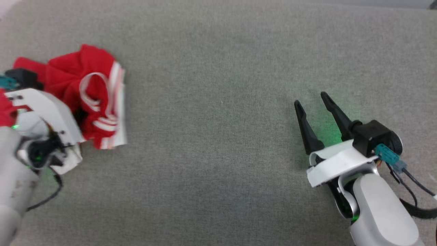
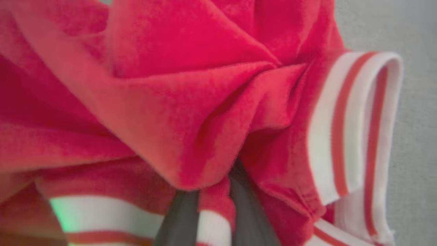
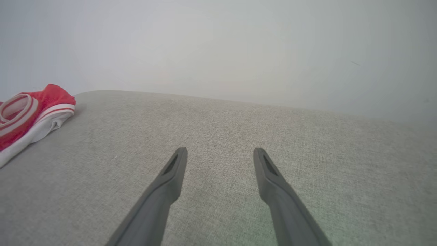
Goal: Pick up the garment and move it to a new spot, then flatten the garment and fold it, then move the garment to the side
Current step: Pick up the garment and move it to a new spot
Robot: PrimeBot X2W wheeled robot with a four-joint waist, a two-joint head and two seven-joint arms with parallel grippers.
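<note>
1. Head view: the right gripper (image 1: 310,98) is spread open at lower right over the grey surface (image 1: 218,153); the garment (image 1: 85,78) lies bunched at the left.
2. Left wrist view: the left gripper (image 2: 213,208) pinches a red garment fold at bottom centre.
3. Right wrist view: the garment sits at the left edge, well apart from the right gripper.

I see a grey woven cloth surface (image 1: 218,191) across the whole head view, plain and a little mottled. In the right wrist view its far edge rounds off against a pale, blurred backdrop (image 3: 218,44); I cannot tell what that is.
</note>
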